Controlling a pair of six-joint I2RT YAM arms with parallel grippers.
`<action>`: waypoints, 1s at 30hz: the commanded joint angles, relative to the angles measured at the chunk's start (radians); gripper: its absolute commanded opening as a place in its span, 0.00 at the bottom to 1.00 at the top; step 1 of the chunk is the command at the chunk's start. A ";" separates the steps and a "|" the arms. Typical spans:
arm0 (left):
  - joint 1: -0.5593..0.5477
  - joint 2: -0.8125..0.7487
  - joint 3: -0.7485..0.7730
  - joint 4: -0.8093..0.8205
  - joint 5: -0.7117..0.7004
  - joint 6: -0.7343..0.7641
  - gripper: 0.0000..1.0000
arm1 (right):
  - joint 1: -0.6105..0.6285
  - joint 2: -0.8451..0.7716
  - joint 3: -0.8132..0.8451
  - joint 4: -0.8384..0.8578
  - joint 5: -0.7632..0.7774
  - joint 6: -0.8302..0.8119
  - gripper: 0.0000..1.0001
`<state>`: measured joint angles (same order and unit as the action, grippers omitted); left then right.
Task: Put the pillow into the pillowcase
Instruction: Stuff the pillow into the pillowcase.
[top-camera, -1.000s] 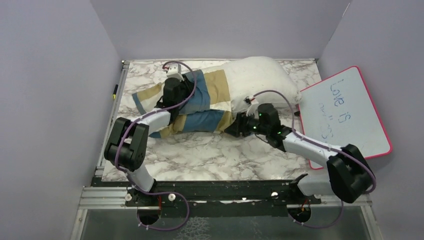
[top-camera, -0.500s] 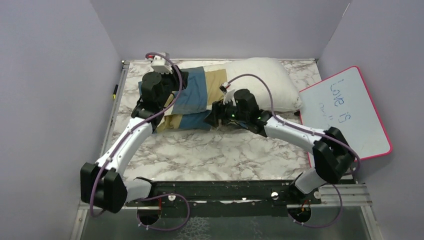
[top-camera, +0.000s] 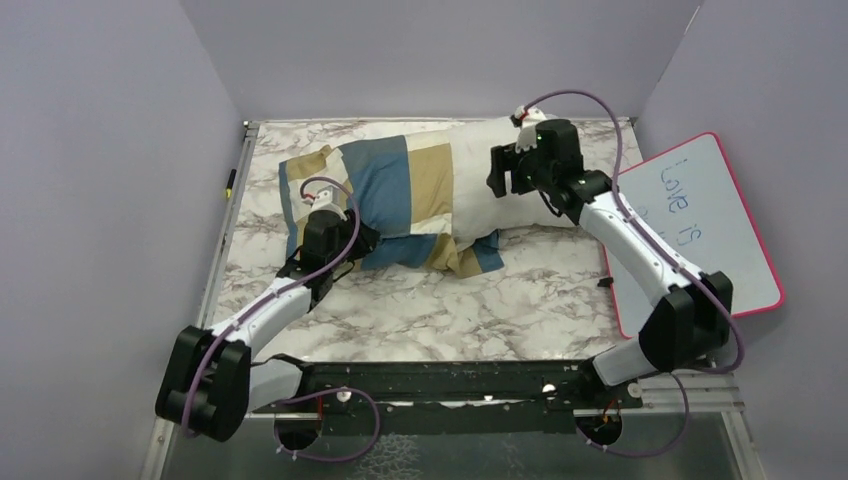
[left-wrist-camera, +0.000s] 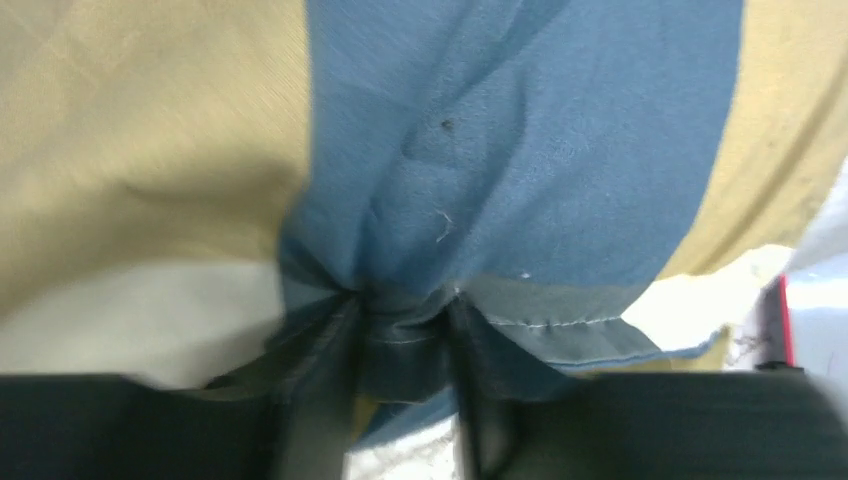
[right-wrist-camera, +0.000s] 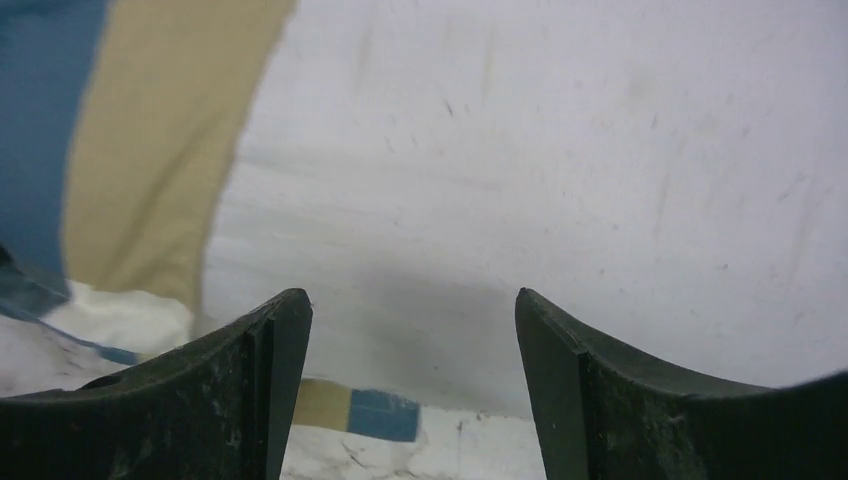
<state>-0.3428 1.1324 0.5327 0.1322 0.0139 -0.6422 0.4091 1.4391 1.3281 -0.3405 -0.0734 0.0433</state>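
Observation:
The off-white pillow (top-camera: 478, 200) lies across the back of the table. Its left part sits inside the blue, tan and cream pillowcase (top-camera: 400, 180), and its right end sticks out bare. My left gripper (top-camera: 367, 241) is at the case's near edge. In the left wrist view it (left-wrist-camera: 405, 345) is shut on a bunched fold of blue pillowcase (left-wrist-camera: 520, 150). My right gripper (top-camera: 498, 174) hovers at the bare pillow, just right of the case's opening. Its jaws (right-wrist-camera: 412, 310) stand wide open with nothing between them, facing the pillow (right-wrist-camera: 560, 150), with the pillowcase (right-wrist-camera: 150, 140) at left.
A pink-rimmed whiteboard (top-camera: 700, 220) with blue writing lies at the right edge, partly off the marble table (top-camera: 450, 310). A pen (top-camera: 230, 181) lies along the table's left rim. Grey walls close in on three sides.
The pillowcase lies about where it was over the pillow. My left gripper came back to the case's near edge. My right gripper rose from the front to the pillow's bare end and opened wider.

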 joint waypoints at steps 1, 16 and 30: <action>-0.004 0.176 -0.007 0.233 -0.108 -0.034 0.24 | -0.015 0.130 -0.036 -0.152 0.021 -0.050 0.74; 0.159 0.347 0.410 0.064 0.036 0.109 0.61 | 0.214 -0.046 -0.157 -0.058 -0.341 0.257 0.63; -0.264 0.172 -0.020 0.498 -0.121 0.085 0.75 | 0.214 -0.038 -0.277 0.248 0.144 -0.812 0.87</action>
<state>-0.5652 1.1633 0.5343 0.4004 -0.0059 -0.5480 0.6216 1.3804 1.1679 -0.2825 -0.1089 -0.3801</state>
